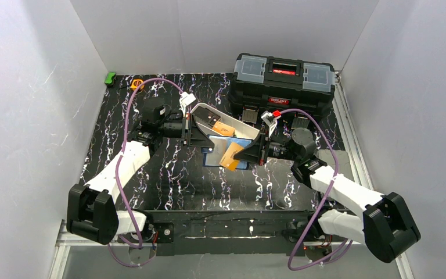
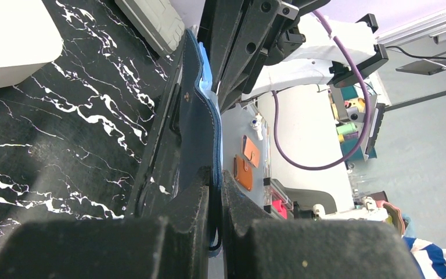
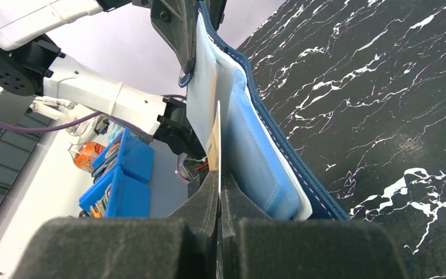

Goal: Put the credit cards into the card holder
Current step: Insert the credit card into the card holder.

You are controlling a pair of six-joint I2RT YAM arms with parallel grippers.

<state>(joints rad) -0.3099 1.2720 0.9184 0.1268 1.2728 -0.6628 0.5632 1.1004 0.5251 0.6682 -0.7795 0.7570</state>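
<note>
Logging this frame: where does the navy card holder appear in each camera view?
Top external: card holder held open above the middle of the table.
Left wrist: card holder at centre, seen edge-on, clamped in the left gripper.
Right wrist: card holder at centre, light blue inside showing.
Shared landmark: the black marbled table.

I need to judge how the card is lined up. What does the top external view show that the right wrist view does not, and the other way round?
Only the top external view: the black toolbox, the white tray with an orange card in it, and the orange face of the held card. Only the right wrist view: that card seen edge-on, pinched between the right arm's fingers, close against the light blue inside. Both: the open card holder, gripped at one edge by the left arm's fingers, and the black marbled table.
</note>
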